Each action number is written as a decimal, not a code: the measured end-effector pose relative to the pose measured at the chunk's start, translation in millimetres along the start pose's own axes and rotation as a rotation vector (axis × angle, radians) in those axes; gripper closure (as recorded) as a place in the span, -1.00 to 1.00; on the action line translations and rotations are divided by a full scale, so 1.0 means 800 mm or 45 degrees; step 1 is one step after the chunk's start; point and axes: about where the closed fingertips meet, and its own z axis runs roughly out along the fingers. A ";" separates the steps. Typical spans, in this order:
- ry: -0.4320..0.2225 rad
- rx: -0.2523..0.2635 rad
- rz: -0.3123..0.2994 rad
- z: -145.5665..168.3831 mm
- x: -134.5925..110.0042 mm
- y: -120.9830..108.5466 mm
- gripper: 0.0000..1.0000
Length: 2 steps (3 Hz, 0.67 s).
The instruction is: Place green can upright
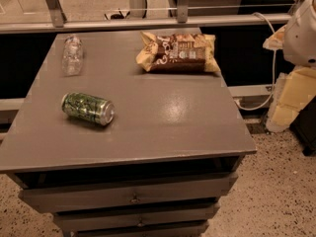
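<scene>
The green can [88, 108] lies on its side on the left part of the grey table [173, 117], with its silver end facing right and towards the front. My gripper [290, 100] hangs beyond the table's right edge, below the white arm housing [302, 31]. It is far from the can and holds nothing that I can see.
A clear plastic bottle [72, 56] lies at the table's back left. A brown and yellow snack bag [178, 52] lies at the back right. The table has drawers [133, 196] below its front edge. A metal rail [148, 22] runs behind it, and speckled floor lies to the right.
</scene>
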 end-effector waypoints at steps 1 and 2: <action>0.000 0.000 0.000 0.000 0.000 0.000 -1.00; -0.029 -0.006 -0.001 0.006 -0.027 0.001 -1.00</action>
